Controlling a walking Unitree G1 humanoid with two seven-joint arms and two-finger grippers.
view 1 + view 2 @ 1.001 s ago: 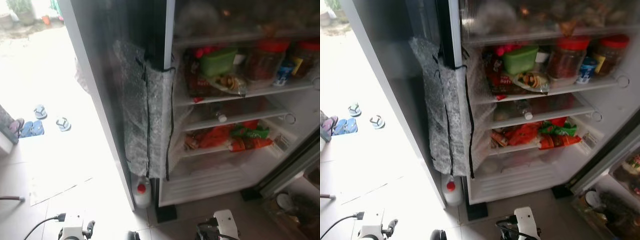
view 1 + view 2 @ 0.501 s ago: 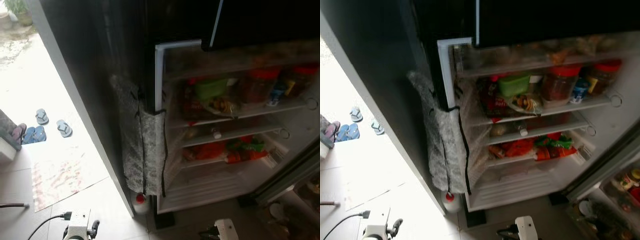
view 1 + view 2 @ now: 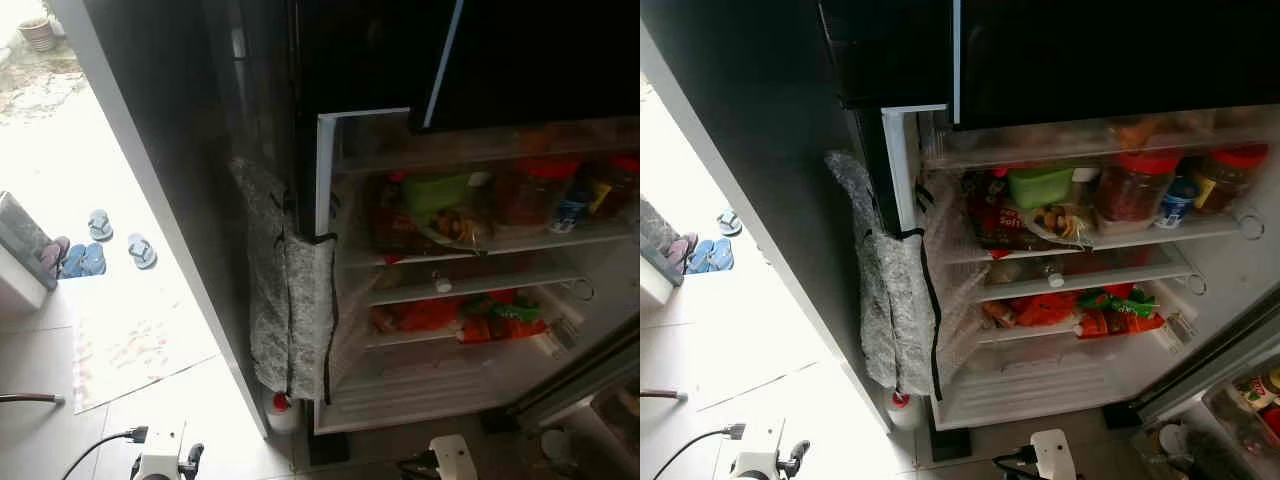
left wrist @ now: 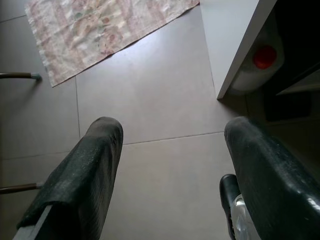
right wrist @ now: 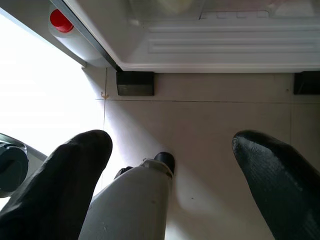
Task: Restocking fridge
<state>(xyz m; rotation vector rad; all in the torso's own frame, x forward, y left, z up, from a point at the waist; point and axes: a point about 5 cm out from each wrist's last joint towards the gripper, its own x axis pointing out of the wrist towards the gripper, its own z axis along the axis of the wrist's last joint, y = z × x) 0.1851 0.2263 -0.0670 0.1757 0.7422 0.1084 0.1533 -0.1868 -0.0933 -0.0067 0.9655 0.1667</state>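
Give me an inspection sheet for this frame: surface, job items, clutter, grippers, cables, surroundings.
Surface: grey tiled floor, bare in front of the fridge.
Job's things: fridge open; green tub and red-lidded jars on an upper shelf, red and green packets lower down.
Clutter: white jug with red cap on the floor by the fridge corner; bubble wrap hanging at the fridge's edge.
Grippers: left gripper open, low over the floor; right gripper open, low over the floor near the fridge base.
Cables: black lead plugged into the left arm.
Surroundings: patterned mat; sandals in a bright doorway.
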